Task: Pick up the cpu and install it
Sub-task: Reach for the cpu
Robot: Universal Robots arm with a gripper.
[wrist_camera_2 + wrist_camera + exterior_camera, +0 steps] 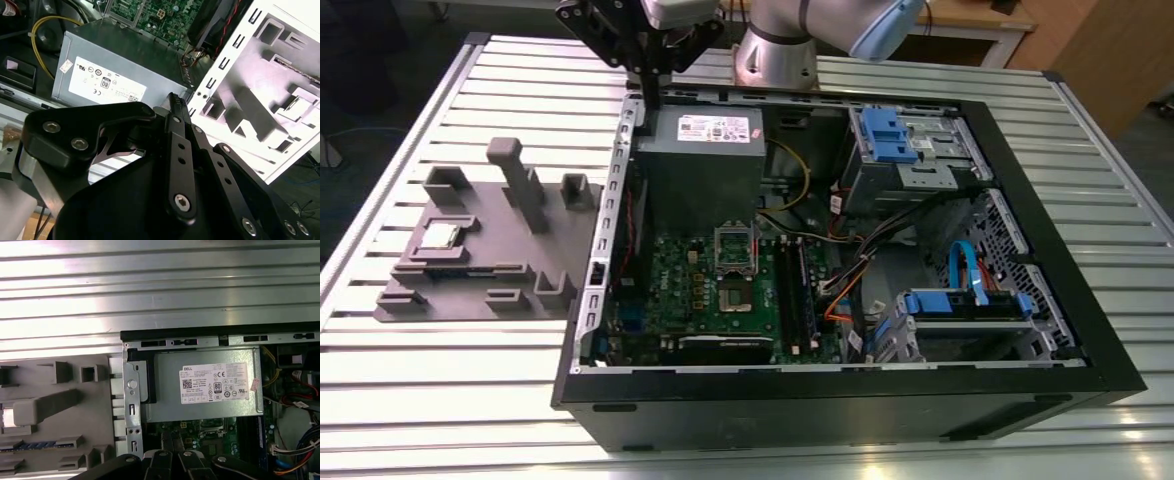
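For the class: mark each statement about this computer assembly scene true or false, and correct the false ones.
1. The cpu lies on the grey fixture beside the computer case. True.
2. The gripper holds the cpu. False: it holds nothing and hangs over the case's edge by the power supply.
3. The case is closed by its side panel. False: it lies open, with the motherboard in plain sight.
4. The power supply carries a white label. True.
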